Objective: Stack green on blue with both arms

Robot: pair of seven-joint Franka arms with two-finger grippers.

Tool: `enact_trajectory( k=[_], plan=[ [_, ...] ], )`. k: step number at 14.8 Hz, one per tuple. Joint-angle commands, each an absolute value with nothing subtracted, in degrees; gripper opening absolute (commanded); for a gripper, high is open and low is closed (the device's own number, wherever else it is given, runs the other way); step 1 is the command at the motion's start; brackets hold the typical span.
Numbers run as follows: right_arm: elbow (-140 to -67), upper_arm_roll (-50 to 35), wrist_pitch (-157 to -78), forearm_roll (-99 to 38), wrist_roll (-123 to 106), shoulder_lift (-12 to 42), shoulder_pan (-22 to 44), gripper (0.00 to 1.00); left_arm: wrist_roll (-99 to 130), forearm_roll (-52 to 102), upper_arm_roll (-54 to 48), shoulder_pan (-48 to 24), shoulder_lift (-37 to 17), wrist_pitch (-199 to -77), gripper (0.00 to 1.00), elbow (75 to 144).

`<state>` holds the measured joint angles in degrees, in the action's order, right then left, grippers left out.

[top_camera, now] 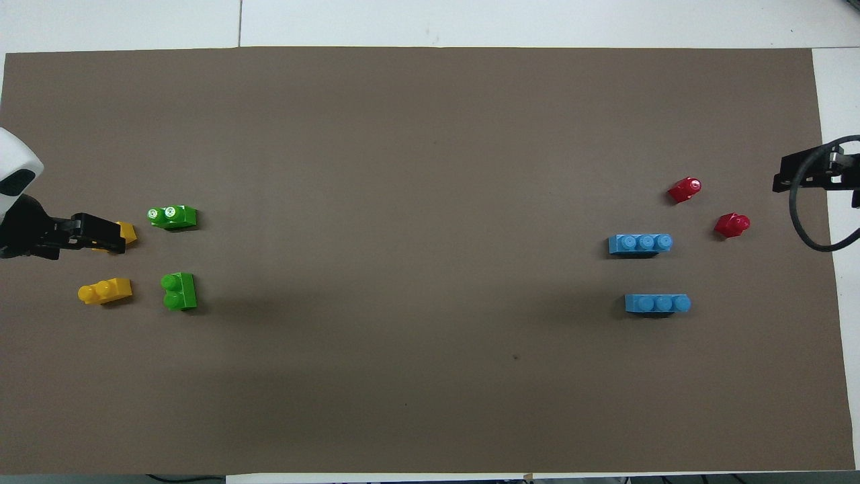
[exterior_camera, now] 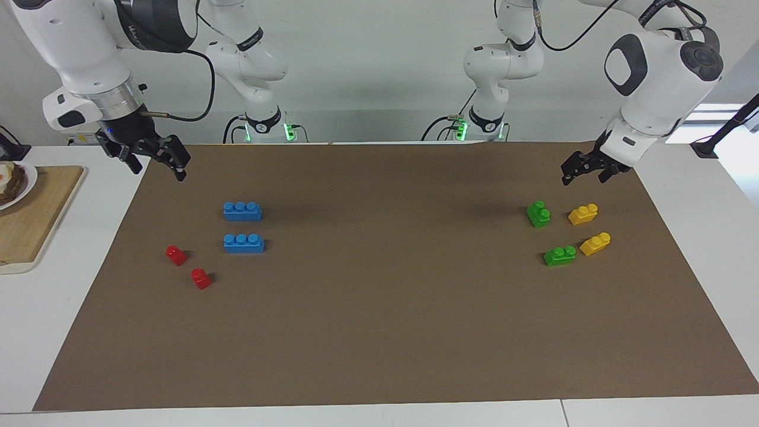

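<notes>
Green two-stud bricks: we see one (exterior_camera: 538,214) nearer the robots, one (exterior_camera: 560,255) farther, both on the brown mat (exterior_camera: 379,332) at the left arm's end, beside yellow bricks (exterior_camera: 583,214). Blue three-stud bricks (exterior_camera: 242,211) sit at the right arm's end. Left gripper (exterior_camera: 584,169) hangs over the mat's edge, empty; its fingers are apart. Right gripper (exterior_camera: 160,159): fingers apart, empty.

2 yellow bricks (exterior_camera: 589,229), 2 red bricks (exterior_camera: 188,266).
</notes>
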<state>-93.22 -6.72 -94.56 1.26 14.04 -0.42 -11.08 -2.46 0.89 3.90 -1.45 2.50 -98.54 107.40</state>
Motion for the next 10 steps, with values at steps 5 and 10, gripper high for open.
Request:
enact_trajectory(
  k=[5,10],
  plan=[
    [-98.7,-7.0,-95.4,-5.3,53.0,-0.6,-12.2,0.99,-3.6,0.5,3.5,-0.6,5.3,-103.3,1.0,115.5],
    [-98.7,-7.0,-96.2,-11.8,62.8,6.3,-16.3,0.99,-2.7,0.6,3.4,-1.2,8.9,-109.3,1.0,124.5]
  ],
)
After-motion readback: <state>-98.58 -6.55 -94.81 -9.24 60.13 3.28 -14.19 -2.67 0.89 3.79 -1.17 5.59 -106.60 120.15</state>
